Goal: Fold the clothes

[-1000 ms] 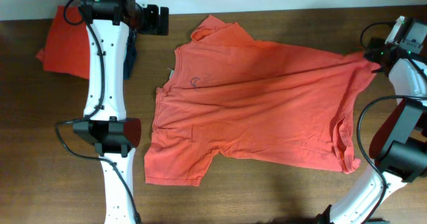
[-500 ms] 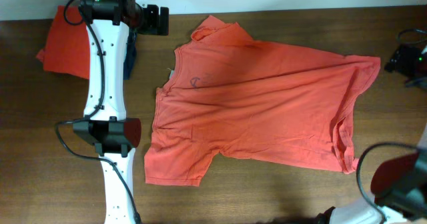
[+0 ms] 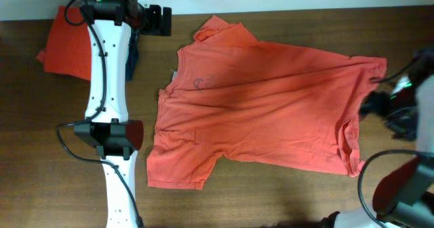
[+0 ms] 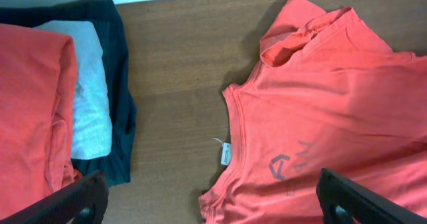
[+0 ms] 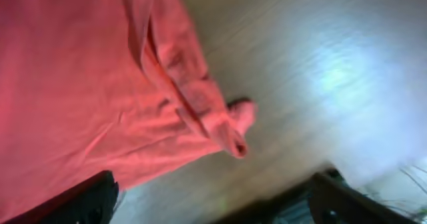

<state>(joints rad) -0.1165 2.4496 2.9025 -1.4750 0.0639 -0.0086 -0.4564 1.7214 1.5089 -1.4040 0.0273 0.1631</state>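
Observation:
The coral-red T-shirt (image 3: pixel 264 106) lies spread flat on the table, plain face up, collar to the left and hem to the right. A small dark neck mark (image 4: pixel 287 167) and a white tag (image 4: pixel 225 154) show at the collar. My left gripper (image 3: pixel 163 21) hovers open above the table just left of the collar (image 4: pixel 233 111), holding nothing; its fingers (image 4: pixel 73 201) frame the left wrist view. My right gripper (image 3: pixel 381 104) is blurred beside the hem and stands open with nothing in it.
A folded stack lies at the back left: a plain orange garment (image 4: pixel 30 117), a grey one (image 4: pixel 87 91) and a navy one (image 4: pixel 121 84). The left arm (image 3: pixel 108 85) stretches along the table left of the shirt. The table's back edge runs close behind.
My right gripper left the shirt's upper right corner, swung out to the right, and has come back lower beside the hem. The corner now lies flat. The left arm has not moved.

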